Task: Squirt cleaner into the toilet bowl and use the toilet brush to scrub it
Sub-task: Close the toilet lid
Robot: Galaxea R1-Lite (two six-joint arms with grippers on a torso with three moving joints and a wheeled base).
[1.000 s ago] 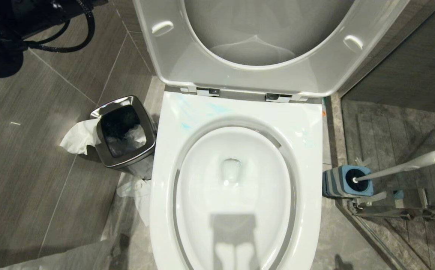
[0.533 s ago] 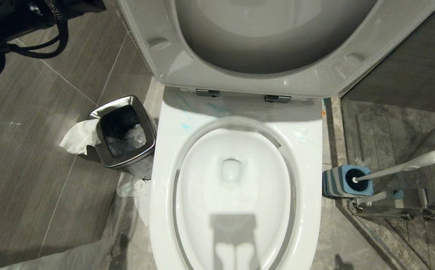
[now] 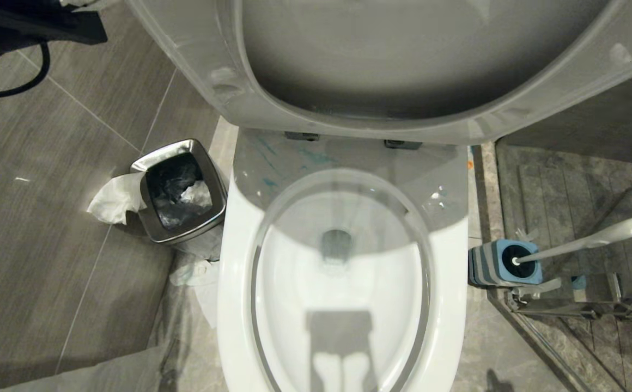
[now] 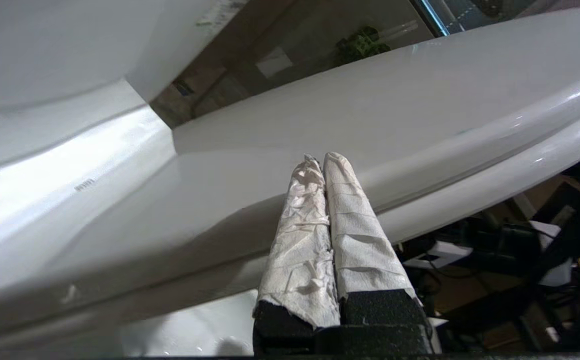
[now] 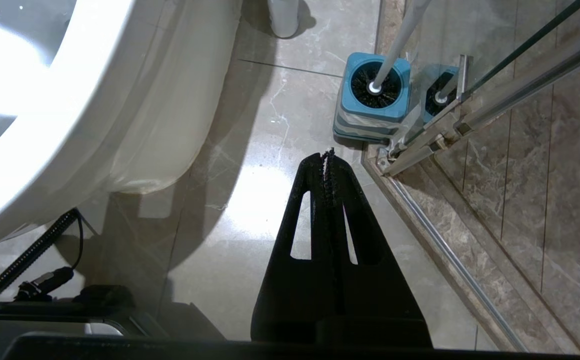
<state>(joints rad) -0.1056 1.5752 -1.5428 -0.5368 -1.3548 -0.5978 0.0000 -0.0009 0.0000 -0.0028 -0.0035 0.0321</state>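
Glossy white ceramic toilet bowl (image 3: 343, 283), the landmark, seen from above with its white plastic seat and lid (image 3: 381, 65) tilted forward over the basin and shading the rear rim. Thin turquoise-blue cleaner streaks (image 3: 316, 158) lie on the rear rim just in front of the chrome hinges; no brush is in the basin. The left end effector (image 4: 326, 159), its fingers (image 4: 355, 225) wrapped in white paper and pressed together with nothing between them, lies against the outer face of the lid. The right end effector (image 5: 328, 156), black, closed and empty, hangs over the floor to the bowl's right. Just beyond it stands the slim white plastic toilet brush (image 3: 583, 240), leaning in its squarish blue-and-grey striped holder (image 3: 504, 264) beside the bowl, against a glass shower frame. A square steel waste bin (image 3: 182, 190) with crumpled tissue stands to the bowl's left. Judged step: the lid is being handled, apparently lowered; whether scrubbing is finished cannot be told. If scrubbing remains, the next move calls for raising the lid and grasping the brush handle.
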